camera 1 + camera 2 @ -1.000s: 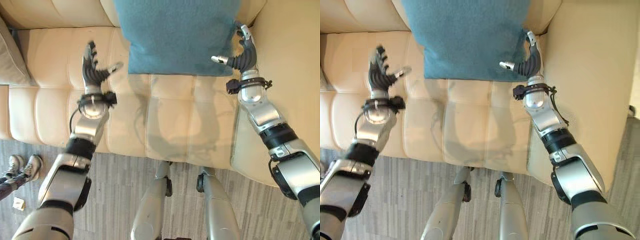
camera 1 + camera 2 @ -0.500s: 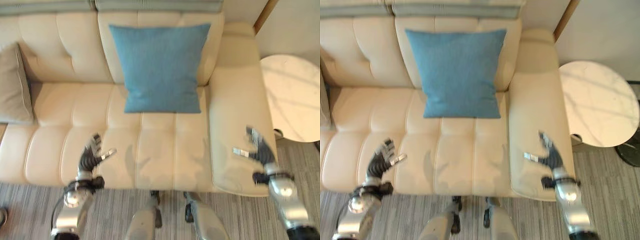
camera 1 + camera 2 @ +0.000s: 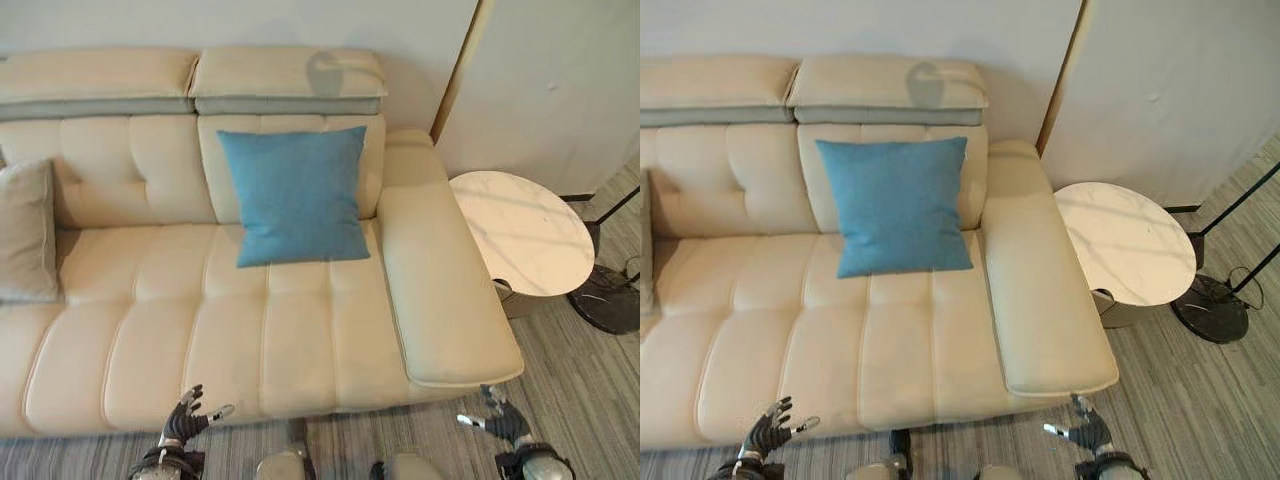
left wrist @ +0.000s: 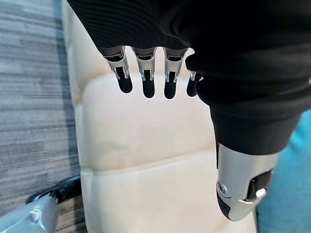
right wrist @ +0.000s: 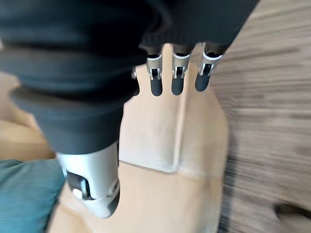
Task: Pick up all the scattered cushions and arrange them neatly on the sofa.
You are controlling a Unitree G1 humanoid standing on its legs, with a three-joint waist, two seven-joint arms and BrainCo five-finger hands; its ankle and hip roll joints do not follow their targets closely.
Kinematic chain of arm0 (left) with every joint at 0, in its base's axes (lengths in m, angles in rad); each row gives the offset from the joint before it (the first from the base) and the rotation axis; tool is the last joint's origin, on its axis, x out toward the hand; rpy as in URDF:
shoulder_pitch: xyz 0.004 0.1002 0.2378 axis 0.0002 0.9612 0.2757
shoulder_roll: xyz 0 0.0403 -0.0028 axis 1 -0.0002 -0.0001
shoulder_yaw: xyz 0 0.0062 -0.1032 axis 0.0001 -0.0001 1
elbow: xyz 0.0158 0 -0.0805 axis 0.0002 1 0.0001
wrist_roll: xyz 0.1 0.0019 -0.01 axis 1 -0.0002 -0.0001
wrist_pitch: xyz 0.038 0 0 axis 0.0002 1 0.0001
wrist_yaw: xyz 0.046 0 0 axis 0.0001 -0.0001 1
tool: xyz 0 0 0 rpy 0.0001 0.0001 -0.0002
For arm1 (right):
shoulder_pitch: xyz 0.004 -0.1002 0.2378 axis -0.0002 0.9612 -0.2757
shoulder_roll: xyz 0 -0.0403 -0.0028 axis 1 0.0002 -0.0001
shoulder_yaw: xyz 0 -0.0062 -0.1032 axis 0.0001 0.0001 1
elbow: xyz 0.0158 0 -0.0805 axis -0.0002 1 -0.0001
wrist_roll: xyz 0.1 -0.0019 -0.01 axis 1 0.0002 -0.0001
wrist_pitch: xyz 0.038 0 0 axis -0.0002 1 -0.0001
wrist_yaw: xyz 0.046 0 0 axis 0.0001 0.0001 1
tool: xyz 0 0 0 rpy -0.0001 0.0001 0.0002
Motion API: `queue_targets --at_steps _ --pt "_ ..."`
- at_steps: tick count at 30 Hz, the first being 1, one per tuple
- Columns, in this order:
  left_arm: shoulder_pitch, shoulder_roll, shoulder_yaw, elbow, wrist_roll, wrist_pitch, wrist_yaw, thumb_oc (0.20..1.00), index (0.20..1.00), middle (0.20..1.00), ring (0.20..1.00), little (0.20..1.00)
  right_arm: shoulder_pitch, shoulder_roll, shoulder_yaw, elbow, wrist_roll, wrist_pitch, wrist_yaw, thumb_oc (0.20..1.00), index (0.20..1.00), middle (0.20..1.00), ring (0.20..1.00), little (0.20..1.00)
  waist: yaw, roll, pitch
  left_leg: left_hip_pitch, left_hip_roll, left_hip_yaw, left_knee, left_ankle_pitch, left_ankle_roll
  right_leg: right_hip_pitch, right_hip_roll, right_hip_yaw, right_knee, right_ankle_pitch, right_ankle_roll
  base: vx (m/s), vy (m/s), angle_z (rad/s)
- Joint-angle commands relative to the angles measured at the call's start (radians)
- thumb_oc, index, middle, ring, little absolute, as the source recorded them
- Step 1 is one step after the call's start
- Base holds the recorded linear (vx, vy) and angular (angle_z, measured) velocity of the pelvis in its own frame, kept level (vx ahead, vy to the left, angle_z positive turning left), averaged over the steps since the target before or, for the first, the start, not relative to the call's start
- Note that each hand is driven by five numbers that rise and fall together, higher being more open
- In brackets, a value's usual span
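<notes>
Both hands off blue cushion (image 3: 297, 194), cam pulled back.

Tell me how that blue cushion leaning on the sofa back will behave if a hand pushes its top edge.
The blue cushion stands propped against the sofa backrest, so it would probably tip forward onto the seat. It looks soft and light, likely denting rather than sliding. Its cloth cover should not be slippery.

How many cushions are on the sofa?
2. The blue cushion leans upright against the sofa's backrest, near the armrest. The beige cushion leans at the other end, cut off by the picture's edge. More could lie outside the picture.
</notes>
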Motion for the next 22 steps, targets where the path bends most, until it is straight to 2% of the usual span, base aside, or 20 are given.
queue_targets --at_steps 1,2,3,4,5,6,8,11,12,15,22 --pt "-0.05 0.064 0.011 -0.063 -0.005 -0.043 0.033 1.0 1.0 1.0 1.0 1.0 -0.027 -0.041 -0.032 -0.072 0.043 -0.023 -0.049 1.0 1.0 1.0 1.0 1.0 0.0 -0.035 0.033 -0.063 -0.055 -0.01 -0.021 0.009 -0.076 0.022 -0.006 0.022 -0.094 0.036 0.038 -0.48 -0.052 0.47" --pt "-0.051 0.06 0.011 -0.07 -0.002 -0.042 0.03 1.0 1.0 1.0 1.0 1.0 -0.025 -0.042 -0.036 -0.077 0.043 -0.018 -0.046 1.0 1.0 1.0 1.0 1.0 -0.009 -0.041 0.039 -0.056 -0.067 -0.021 0.008 -0.016 -0.062 0.007 -0.018 0.007 -0.098 0.056 0.044 -0.48 -0.051 0.34" --pt "-0.051 0.059 0.011 -0.07 -0.002 -0.042 0.03 1.0 1.0 1.0 1.0 1.0 -0.025 -0.042 -0.037 -0.077 0.043 -0.018 -0.046 1.0 1.0 1.0 1.0 1.0 -0.009 -0.039 0.037 -0.061 -0.064 -0.022 0.01 -0.015 -0.063 0.004 -0.015 0.007 -0.099 0.059 0.043 -0.33 -0.018 0.21" --pt "-0.047 0.06 0.013 -0.097 0.001 -0.047 0.021 1.0 1.0 1.0 1.0 1.0 -0.016 -0.044 -0.048 -0.095 0.049 -0.02 -0.043 1.0 1.0 1.0 1.0 1.0 -0.025 -0.057 0.041 -0.041 -0.073 -0.024 0.091 -0.09 -0.042 -0.013 -0.048 -0.008 -0.119 0.09 0.054 -0.25 0.002 0.36" --pt "-0.038 0.061 0.013 -0.105 0.006 -0.045 0.014 1.0 1.0 1.0 1.0 1.0 -0.004 -0.039 -0.053 -0.109 0.046 -0.019 -0.04 1.0 1.0 1.0 1.0 1.0 -0.035 -0.061 0.032 -0.032 -0.074 -0.03 0.121 -0.115 -0.032 -0.021 -0.059 -0.021 -0.131 0.107 0.06 -0.44 -0.009 0.49" --pt "-0.029 0.064 0.017 -0.128 -0.004 -0.051 0.002 1.0 1.0 1.0 1.0 1.0 -0.001 -0.047 -0.047 -0.121 0.047 -0.025 -0.031 1.0 1.0 1.0 1.0 1.0 -0.039 -0.086 0.033 0.006 -0.092 -0.069 0.23 -0.223 -0.018 -0.04 -0.091 -0.018 -0.138 0.144 0.064 -0.3 0.003 0.44" --pt "-0.024 0.053 0.024 -0.134 -0.025 -0.05 0.001 1.0 1.0 1.0 1.0 1.0 -0.005 -0.05 -0.04 -0.125 0.041 -0.023 -0.02 1.0 1.0 1.0 1.0 1.0 -0.043 -0.092 0.03 0.088 -0.09 -0.096 0.239 -0.284 -0.013 -0.05 -0.098 -0.017 -0.14 0.155 0.065 -0.2 0.026 0.04" --pt "-0.022 0.037 0.017 -0.126 -0.025 -0.047 0.006 1.0 1.0 1.0 1.0 1.0 -0.011 -0.043 -0.036 -0.112 0.033 -0.019 -0.023 1.0 1.0 1.0 1.0 1.0 -0.049 -0.074 0.01 0.151 -0.089 -0.115 0.179 -0.285 -0.006 -0.053 -0.084 -0.02 -0.142 0.153 0.068 -0.04 0.039 -0.08" --pt "-0.026 0.032 0.009 -0.126 -0.025 -0.047 0.012 1.0 1.0 1.0 1.0 1.0 -0.014 -0.037 -0.031 -0.112 0.03 -0.018 -0.026 1.0 1.0 1.0 1.0 1.0 -0.053 -0.079 0.004 0.135 -0.089 -0.118 0.184 -0.268 -0.014 -0.054 -0.086 -0.018 -0.138 0.159 0.065 -0.05 0.03 0.03" --pt "-0.017 0.031 0.015 -0.131 -0.025 -0.048 0.006 1.0 1.0 1.0 1.0 1.0 -0.014 -0.041 -0.013 -0.119 0.02 -0.016 -0.017 1.0 1.0 1.0 1.0 1.0 -0.045 -0.082 -0.009 0.169 -0.101 -0.129 0.154 -0.282 -0.004 -0.032 -0.082 -0.017 -0.147 0.16 0.068 -0.02 0.01 0.08" --pt "0.0 0.026 0.032 -0.131 -0.037 -0.044 0.001 1.0 1.0 1.0 1.0 1.0 -0.01 -0.034 -0.015 -0.112 0.012 -0.007 -0.013 1.0 1.0 1.0 1.0 1.0 -0.031 -0.085 -0.041 0.242 -0.111 -0.118 0.08 -0.27 0.008 0.01 -0.078 -0.009 -0.159 0.173 0.076 0.02 0.026 -0.09"
